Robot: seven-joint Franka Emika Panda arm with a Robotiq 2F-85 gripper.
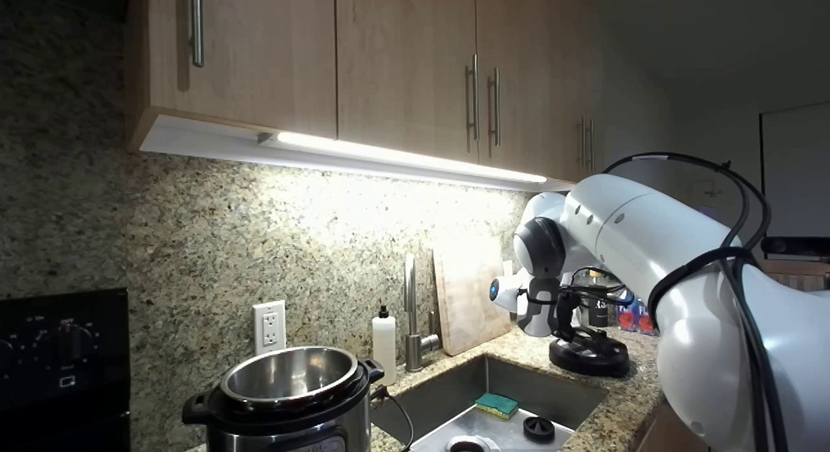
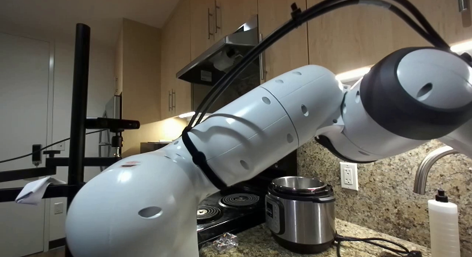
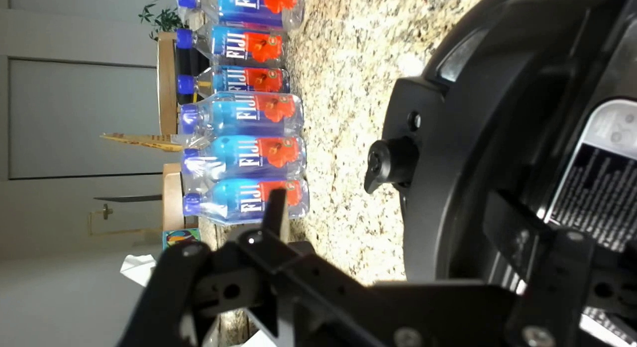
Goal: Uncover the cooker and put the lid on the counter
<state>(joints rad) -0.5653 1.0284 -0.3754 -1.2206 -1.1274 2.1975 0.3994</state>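
Close by the parted jaws, the lid (image 3: 487, 118) rests on the counter (image 3: 343, 118).

The wrist view, rolled sideways, looks from just behind the fingers (image 3: 510, 230), its tilt hard to judge. An exterior view faces them from well apart, near the cooker (image 1: 285, 414); an exterior view looks closely past the arm (image 2: 247, 142) toward the cooker, which both exterior views share.
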